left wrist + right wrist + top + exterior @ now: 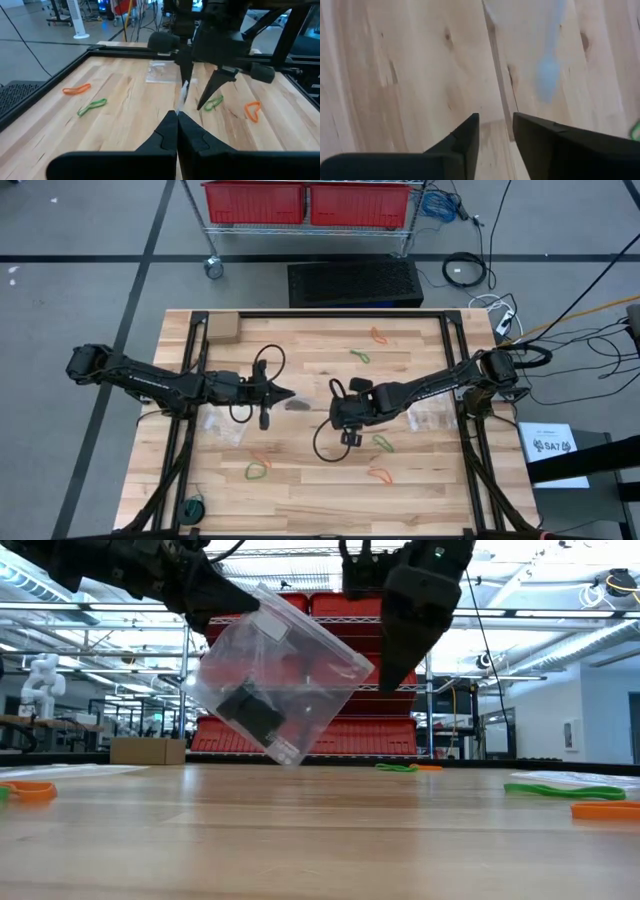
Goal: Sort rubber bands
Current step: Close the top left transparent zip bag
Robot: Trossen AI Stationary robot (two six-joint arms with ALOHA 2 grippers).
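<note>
The tabletop (330,480) carries scattered rubber bands (383,443) just beside the right pincer (492,131), whose fingers are slightly parted and empty. The left pincer (177,131), closed, pinches a clear bag (280,680) holding something dark, raised between both pincers.

Clear zip bag (283,680) with its top corner hidden behind the left gripper (215,602), dark contents inside too blurred to identify, bag edge (547,70) only a pale smear in the right wrist view, both arms cut off by the low view's top edge
</note>
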